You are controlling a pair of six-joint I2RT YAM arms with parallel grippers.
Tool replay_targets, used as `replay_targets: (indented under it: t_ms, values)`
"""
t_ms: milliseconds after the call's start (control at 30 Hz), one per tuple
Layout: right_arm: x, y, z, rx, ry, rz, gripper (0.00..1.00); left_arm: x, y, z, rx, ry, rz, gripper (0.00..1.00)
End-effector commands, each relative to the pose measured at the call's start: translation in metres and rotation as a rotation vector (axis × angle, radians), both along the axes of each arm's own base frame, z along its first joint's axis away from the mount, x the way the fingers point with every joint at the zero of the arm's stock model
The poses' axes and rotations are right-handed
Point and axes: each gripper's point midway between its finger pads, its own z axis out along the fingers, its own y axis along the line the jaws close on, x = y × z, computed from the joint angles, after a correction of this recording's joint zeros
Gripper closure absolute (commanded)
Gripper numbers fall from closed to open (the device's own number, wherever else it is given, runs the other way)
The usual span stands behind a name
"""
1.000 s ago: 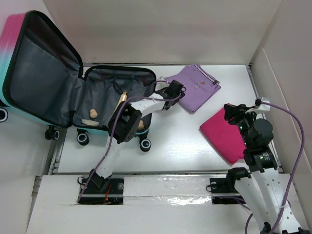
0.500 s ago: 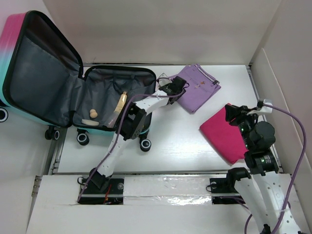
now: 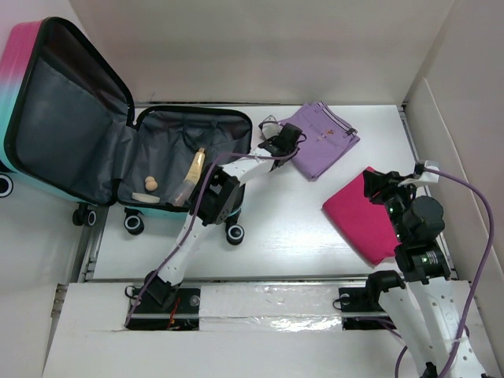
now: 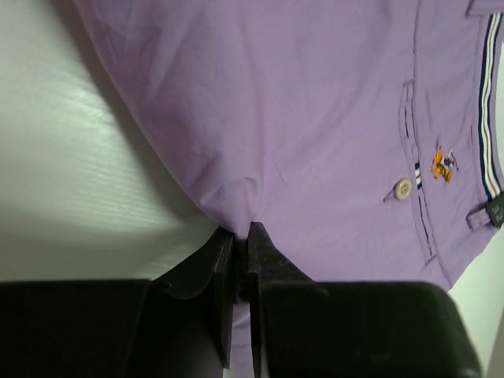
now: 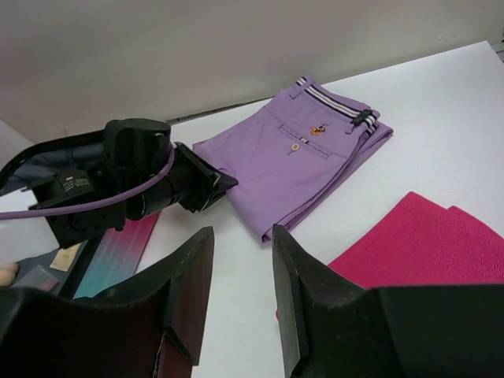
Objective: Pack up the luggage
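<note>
Luggage lies open; we note left gripper just right of it, jaws pinching purple trousers; right gripper spread, well apart.

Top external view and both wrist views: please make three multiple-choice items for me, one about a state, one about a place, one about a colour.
1. The luggage is:
A. open, with its grey lining showing
B. zipped shut
C. lying shut on its side

2. The pink cloth lies:
A. inside the luggage
B. on the table, apart from the luggage
C. on top of the luggage lid

3. The garment pinched by the left fingers is:
A. green
B. yellow
C. purple

Answers:
1 A: the top view shows the lid swung up and the lining bare.
2 B: it rests flat on the white table at the right side.
3 C: the left wrist view shows the fingers closed on the edge of purple fabric.
</note>
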Motion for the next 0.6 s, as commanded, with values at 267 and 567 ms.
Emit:
replay_targets:
  t_ms: [267, 567]
  values:
    - [0.003, 0.001, 0.009, -0.009, -0.025, 0.007, 0.59, 0.021, -0.008, 0.178, 0.062, -0.397, -0.301, 1.00]
    - [0.006, 0.003, 0.008, -0.017, -0.028, 0.019, 0.59, -0.001, 0.083, 0.313, 0.183, -0.628, -0.450, 1.00]
